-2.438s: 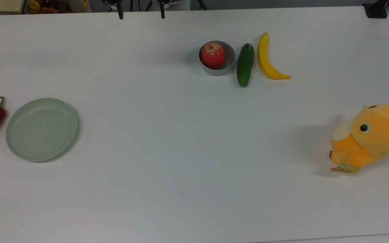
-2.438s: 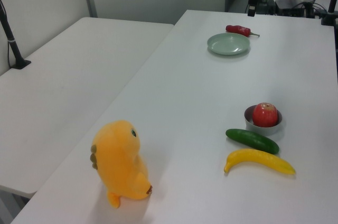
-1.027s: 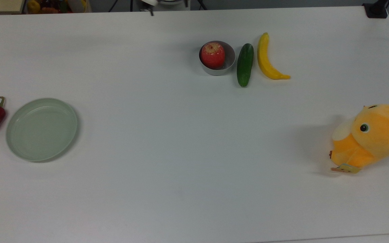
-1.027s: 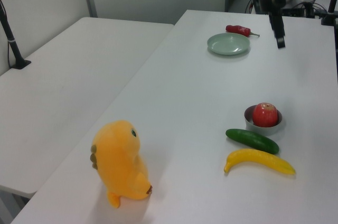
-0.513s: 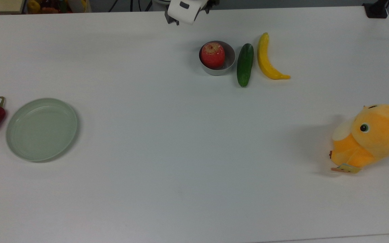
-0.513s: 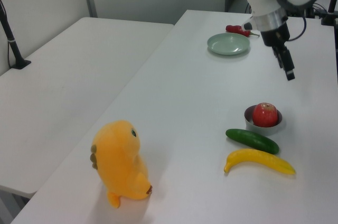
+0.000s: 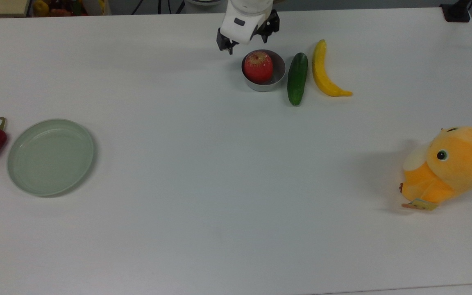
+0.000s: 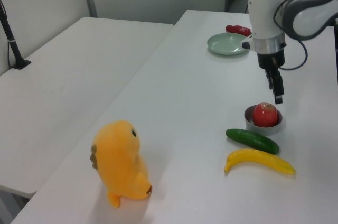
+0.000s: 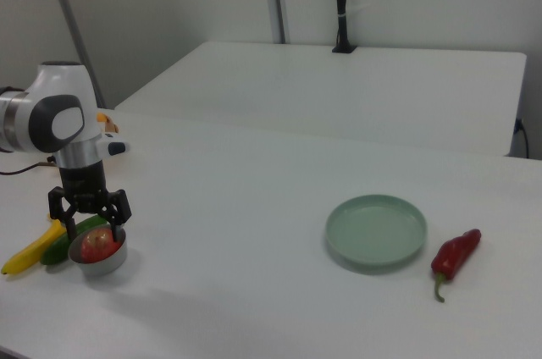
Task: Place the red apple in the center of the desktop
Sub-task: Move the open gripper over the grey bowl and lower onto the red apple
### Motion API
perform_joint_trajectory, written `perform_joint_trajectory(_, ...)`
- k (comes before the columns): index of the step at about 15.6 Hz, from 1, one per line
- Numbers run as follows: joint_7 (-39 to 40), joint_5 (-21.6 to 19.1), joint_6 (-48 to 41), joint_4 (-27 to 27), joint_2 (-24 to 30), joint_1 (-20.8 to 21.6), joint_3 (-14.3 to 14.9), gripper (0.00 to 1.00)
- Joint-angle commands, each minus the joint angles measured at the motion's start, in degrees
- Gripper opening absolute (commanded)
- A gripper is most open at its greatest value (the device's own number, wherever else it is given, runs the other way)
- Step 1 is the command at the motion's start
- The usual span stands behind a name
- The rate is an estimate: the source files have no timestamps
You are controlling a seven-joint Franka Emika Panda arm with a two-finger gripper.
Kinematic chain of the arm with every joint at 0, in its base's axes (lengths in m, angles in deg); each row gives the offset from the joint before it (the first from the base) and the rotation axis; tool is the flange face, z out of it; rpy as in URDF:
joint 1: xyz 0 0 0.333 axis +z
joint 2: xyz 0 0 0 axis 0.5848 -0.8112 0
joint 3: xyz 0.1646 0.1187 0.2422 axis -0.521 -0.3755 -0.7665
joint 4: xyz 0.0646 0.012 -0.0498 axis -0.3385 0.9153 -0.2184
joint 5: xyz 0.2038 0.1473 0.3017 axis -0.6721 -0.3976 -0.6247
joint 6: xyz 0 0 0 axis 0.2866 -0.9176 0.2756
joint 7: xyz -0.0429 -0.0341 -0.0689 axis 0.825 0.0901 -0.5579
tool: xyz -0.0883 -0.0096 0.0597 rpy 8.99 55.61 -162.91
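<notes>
Apple (image 7: 258,66) in bowl (image 7: 276,79) — cucumber (image 7: 297,78), banana (image 7: 325,73) to the top view's right.

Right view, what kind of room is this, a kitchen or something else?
Probably a robot lab or office, not a kitchen: plain white desktop, a robot arm's gripper over a red apple, and bare partition walls behind.

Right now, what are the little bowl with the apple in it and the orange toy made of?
The bowl looks like metal: grey, thin-walled, with a dull shine. The orange toy looks like soft plush fabric: fuzzy surface, rounded stuffed shape. The red apple looks smooth and a bit waxy; whether it is real or plastic I cannot tell.
</notes>
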Motion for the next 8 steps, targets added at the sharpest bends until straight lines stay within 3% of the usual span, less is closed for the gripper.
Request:
perform_joint_trajectory(1,-4.2,-1.1,6.8,1.9,-1.3,0.8,-1.1,1.00)
perform_joint_trajectory(3,-4.6,-1.0,7.7,1.9,-1.9,1.1,-1.3,1.00)
perform_joint_trajectory(5,-4.4,0.0,7.6,1.9,-2.5,1.1,-1.5,0.94)
perform_joint_trajectory(8,-4.3,0.6,7.7,1.9,-2.6,0.9,-1.5,0.74)
